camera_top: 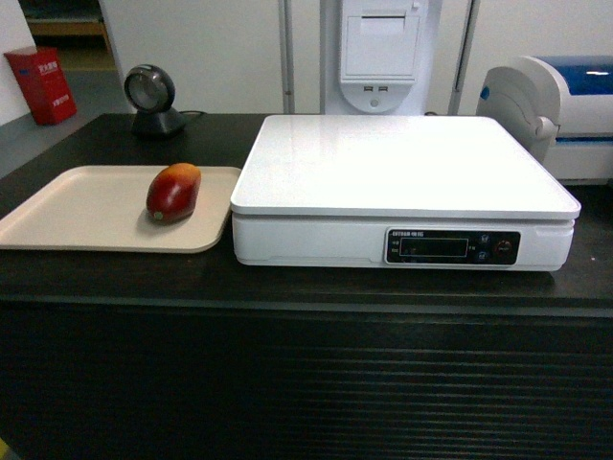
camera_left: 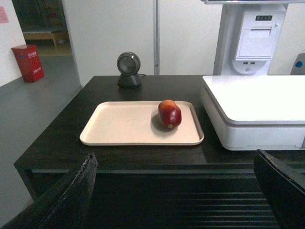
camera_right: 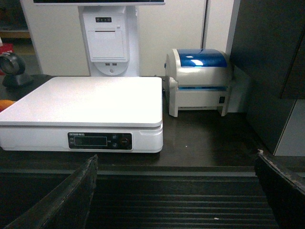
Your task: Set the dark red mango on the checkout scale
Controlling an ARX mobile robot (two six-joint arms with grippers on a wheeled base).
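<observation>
the mango sits on the right of the beige tray, just left of the scale. i see both grippers' fingers spread wide and empty, so i'd bring my left gripper down across the mango's narrow middle and close gently

Soft, even indoor light falls from above my hands; the white scale top glares pale, nearly washed out. Beyond my left hand the mango casts a faint shadow on its tray. My fingers blur dark at the frame edges. The bench front stays dim.
</observation>
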